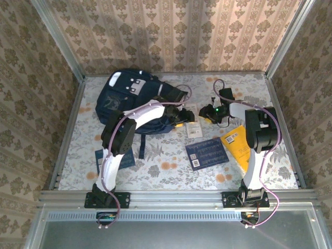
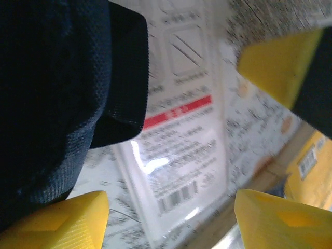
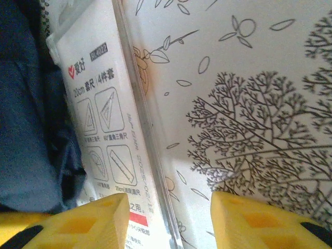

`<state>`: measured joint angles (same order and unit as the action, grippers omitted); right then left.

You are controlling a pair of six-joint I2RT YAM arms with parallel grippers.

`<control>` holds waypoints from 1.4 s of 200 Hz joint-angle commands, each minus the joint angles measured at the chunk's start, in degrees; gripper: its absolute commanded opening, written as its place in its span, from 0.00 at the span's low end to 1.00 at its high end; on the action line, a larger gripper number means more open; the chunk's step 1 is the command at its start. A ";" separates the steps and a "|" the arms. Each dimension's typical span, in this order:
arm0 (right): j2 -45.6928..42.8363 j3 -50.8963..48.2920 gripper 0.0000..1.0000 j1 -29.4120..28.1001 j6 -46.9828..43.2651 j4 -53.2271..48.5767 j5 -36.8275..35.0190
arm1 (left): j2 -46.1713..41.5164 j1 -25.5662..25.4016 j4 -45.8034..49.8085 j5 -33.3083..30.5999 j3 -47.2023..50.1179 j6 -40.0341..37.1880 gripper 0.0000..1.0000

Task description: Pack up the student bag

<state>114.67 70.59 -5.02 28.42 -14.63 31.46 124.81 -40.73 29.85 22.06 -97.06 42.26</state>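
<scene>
One student bag [image 1: 132,101] sprawls upper left on the counter [image 1: 166,174], its right edge just beside the left jaws, which are spread apart. Right jaws apart too, centre frame. Two navy booklets [image 1: 207,153], one yellow booklet [image 1: 236,144], one ruler packet [image 1: 193,124], seemingly ungripped.

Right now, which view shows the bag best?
The top view: it takes in the whole bag, with the left arm across it. The left wrist view gives close dark fabric; the right wrist view, a blue strip at left.
</scene>
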 commanded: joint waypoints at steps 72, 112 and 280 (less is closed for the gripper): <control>3.84 2.50 0.50 -3.83 2.36 1.10 9.99 | 7.96 3.03 0.48 -0.63 -0.82 0.99 0.50; 5.12 2.57 0.50 -5.22 5.03 3.45 11.93 | 9.10 3.20 -0.23 0.73 -0.91 2.24 0.37; -17.09 -10.78 0.14 -5.81 6.62 13.87 4.53 | -14.98 5.34 -0.75 7.61 6.08 -5.65 0.58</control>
<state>106.50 61.21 -9.58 38.94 -0.10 39.81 120.86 -36.23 26.59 28.77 -92.09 42.17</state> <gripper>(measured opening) 0.143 0.530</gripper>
